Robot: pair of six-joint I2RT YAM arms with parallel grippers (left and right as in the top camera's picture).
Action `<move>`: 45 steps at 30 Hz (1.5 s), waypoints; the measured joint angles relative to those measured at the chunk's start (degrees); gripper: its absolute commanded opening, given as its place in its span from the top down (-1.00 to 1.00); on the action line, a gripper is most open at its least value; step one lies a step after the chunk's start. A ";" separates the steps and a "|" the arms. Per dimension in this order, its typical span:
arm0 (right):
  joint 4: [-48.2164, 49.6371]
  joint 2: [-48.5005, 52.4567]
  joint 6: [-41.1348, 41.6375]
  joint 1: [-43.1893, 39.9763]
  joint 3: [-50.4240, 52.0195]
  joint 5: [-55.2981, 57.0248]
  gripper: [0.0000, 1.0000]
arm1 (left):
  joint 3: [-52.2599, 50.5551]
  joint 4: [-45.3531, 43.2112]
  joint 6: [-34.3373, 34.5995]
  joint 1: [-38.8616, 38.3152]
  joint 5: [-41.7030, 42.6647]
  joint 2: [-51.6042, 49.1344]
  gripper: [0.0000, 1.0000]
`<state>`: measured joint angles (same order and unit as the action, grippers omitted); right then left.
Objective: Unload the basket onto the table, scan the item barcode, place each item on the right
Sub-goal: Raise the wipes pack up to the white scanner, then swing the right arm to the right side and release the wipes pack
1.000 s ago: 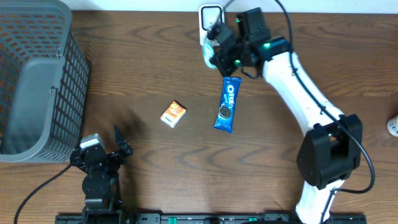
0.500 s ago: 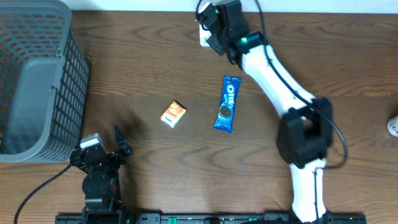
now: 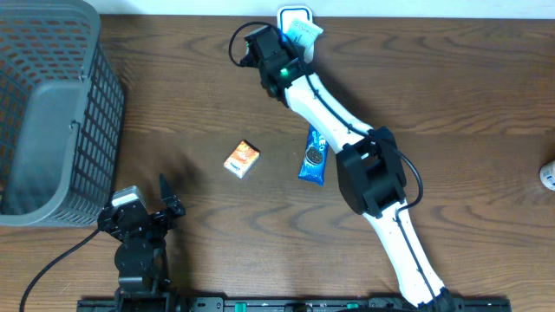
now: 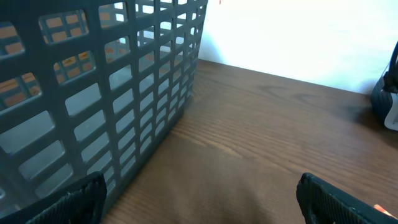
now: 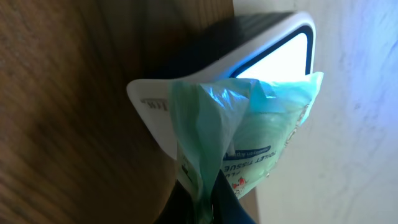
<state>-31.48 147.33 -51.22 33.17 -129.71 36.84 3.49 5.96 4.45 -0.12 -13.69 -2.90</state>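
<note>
My right gripper (image 5: 210,208) is shut on a pale green tissue packet (image 5: 249,130). The packet hangs right in front of the white barcode scanner (image 5: 186,74), whose window glows bright behind it. From overhead, the packet (image 3: 305,33) lies against the scanner (image 3: 293,15) at the table's far edge, with the right gripper (image 3: 293,43) just left of it. My left gripper (image 3: 171,197) rests at the near left of the table, open and holding nothing; its fingers (image 4: 68,198) stand wide apart over bare wood.
A blue Oreo pack (image 3: 314,158) lies mid-table, partly under the right arm. A small orange box (image 3: 242,159) lies to its left. A grey mesh basket (image 3: 52,113) fills the left side, close beside the left gripper (image 4: 205,208). A white object (image 3: 548,176) sits at the right edge.
The right arm's wrist has swung from right of the scanner to left of it, keeping the green packet at the scanner. The left arm has not moved.
</note>
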 measured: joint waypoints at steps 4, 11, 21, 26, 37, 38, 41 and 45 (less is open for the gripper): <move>-0.02 0.02 -2.62 0.17 -0.07 2.58 0.98 | 0.00 0.02 0.00 0.00 0.00 0.00 -0.96; -0.42 0.07 -5.16 0.17 -0.09 5.97 0.99 | 0.00 0.00 0.00 0.00 0.00 0.00 -0.96; -16.26 -0.92 1.22 0.52 -0.74 4.68 0.98 | 0.00 0.00 0.00 0.00 0.00 0.00 -0.96; -28.70 -7.76 11.58 0.96 -0.70 0.07 0.98 | 0.00 0.00 0.00 0.00 0.00 0.00 -0.96; -53.53 -26.53 45.20 -14.14 -2.14 -1.73 0.99 | 0.00 0.02 0.00 0.00 0.00 0.00 -0.95; -54.95 -26.45 47.78 -17.07 -2.08 -1.70 0.98 | 0.00 0.02 0.00 0.00 0.00 0.00 -0.96; -56.22 -25.35 54.25 -25.11 -0.59 -1.62 0.97 | 0.00 0.02 0.00 0.00 0.00 0.00 -0.95; -53.22 -24.70 61.22 -34.62 4.20 -1.46 0.97 | 0.00 0.02 0.00 0.00 0.00 0.00 -0.96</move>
<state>-84.71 122.63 10.00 -1.45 -125.51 35.38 3.49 5.98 4.45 -0.12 -13.69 -2.90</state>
